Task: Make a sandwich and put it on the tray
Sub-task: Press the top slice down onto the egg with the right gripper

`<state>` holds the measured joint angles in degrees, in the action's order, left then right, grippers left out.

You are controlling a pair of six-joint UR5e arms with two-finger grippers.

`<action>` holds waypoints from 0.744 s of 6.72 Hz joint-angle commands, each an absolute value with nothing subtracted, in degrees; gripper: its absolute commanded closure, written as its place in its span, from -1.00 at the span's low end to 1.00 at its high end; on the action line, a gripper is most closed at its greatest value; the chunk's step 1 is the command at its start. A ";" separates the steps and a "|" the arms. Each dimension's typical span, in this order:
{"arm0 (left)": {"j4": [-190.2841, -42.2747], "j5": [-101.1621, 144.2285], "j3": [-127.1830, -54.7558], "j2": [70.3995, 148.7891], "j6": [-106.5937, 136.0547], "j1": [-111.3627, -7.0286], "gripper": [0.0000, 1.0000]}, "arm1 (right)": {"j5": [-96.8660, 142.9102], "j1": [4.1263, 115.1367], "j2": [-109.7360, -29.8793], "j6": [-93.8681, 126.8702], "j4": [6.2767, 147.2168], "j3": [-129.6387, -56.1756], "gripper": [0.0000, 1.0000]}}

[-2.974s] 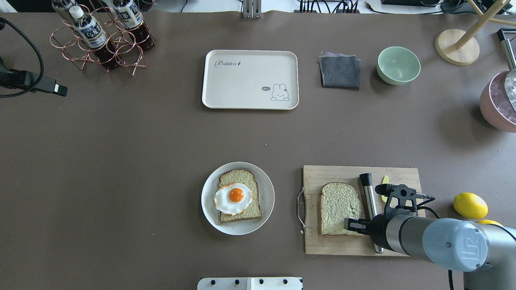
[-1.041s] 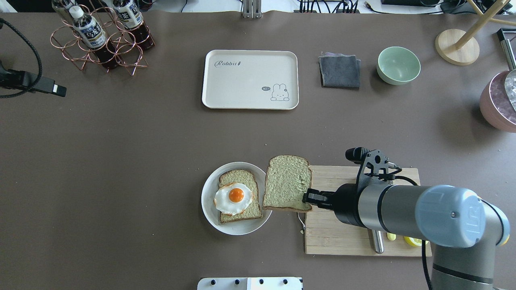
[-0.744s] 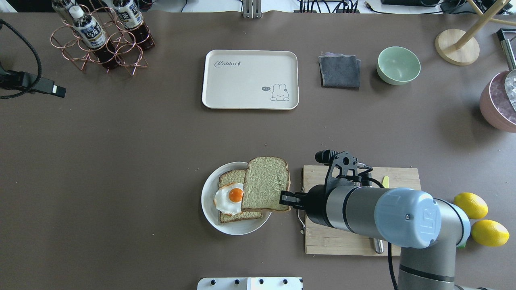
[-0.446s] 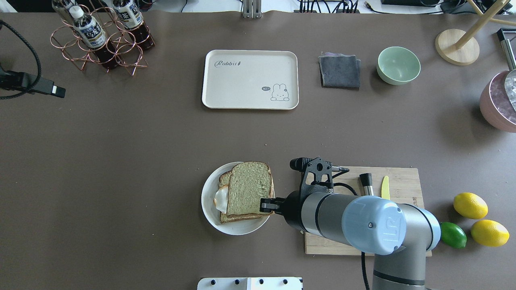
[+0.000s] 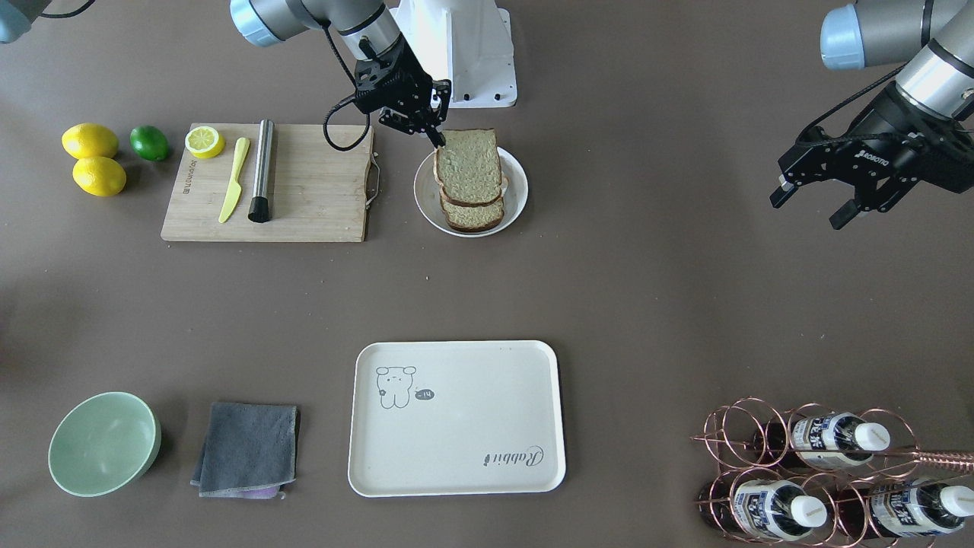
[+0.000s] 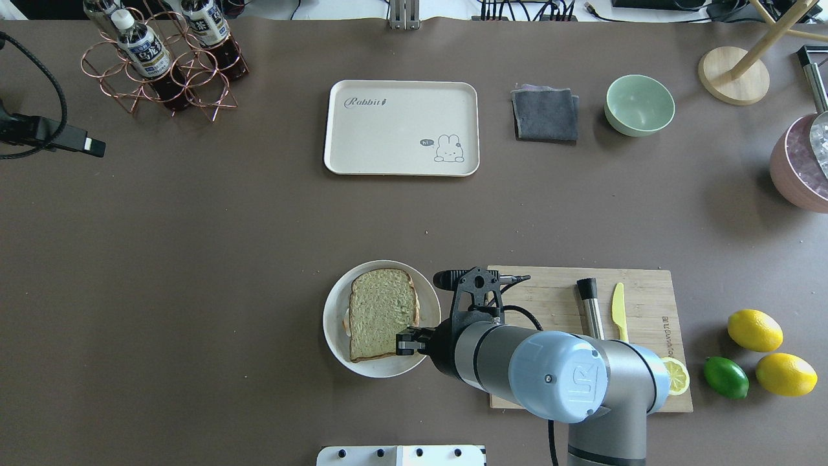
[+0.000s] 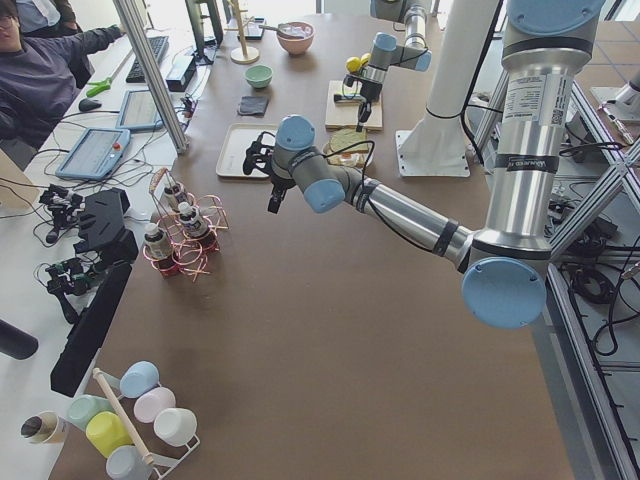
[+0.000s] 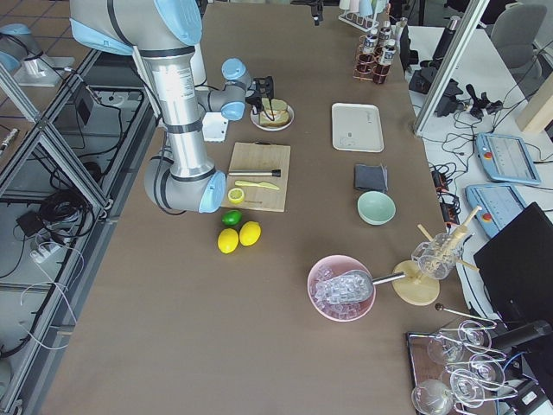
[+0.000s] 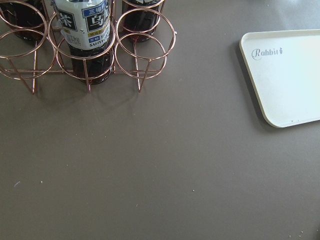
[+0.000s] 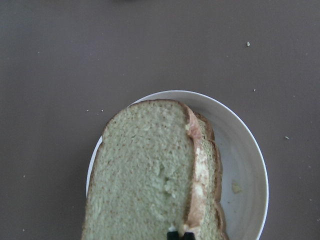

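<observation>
A round white plate [image 6: 428, 304] holds a bread slice [image 5: 473, 216] with a fried egg on it. Only the egg's thin white edge [image 10: 198, 165] shows. My right gripper [image 6: 405, 343] is shut on the near right corner of a second bread slice [image 6: 381, 314], which lies over the egg and covers the yolk. The wrist view shows this top slice [image 10: 145, 175] with the fingertips at its edge. The cream tray [image 6: 401, 127] lies bare at the far middle of the table. My left gripper [image 5: 806, 211] is open and empty, hovering near the bottle rack.
A wooden cutting board [image 6: 550, 298] to the right of the plate carries a metal cylinder [image 6: 591, 310], a yellow knife [image 6: 618, 309] and a lemon half [image 6: 676, 375]. Lemons and a lime lie beyond it. A grey cloth [image 6: 545, 114], a green bowl [image 6: 639, 103] and a copper bottle rack [image 6: 162, 71] stand at the back.
My right gripper lifted the bread slice off the cutting board, carried it left and lowered it over the egg on the plate. The left arm barely moved.
</observation>
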<state>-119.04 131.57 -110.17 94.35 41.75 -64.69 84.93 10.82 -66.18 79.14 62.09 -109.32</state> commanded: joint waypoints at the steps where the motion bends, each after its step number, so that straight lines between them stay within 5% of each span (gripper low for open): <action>1: -119.00 131.57 -110.21 94.31 41.75 -64.69 -0.98 | 84.03 10.64 -64.52 77.96 61.79 -106.62 1.00; 5: -119.09 131.48 -110.04 94.31 41.75 -64.69 -0.98 | 83.58 10.28 -64.60 77.61 61.61 -105.73 1.00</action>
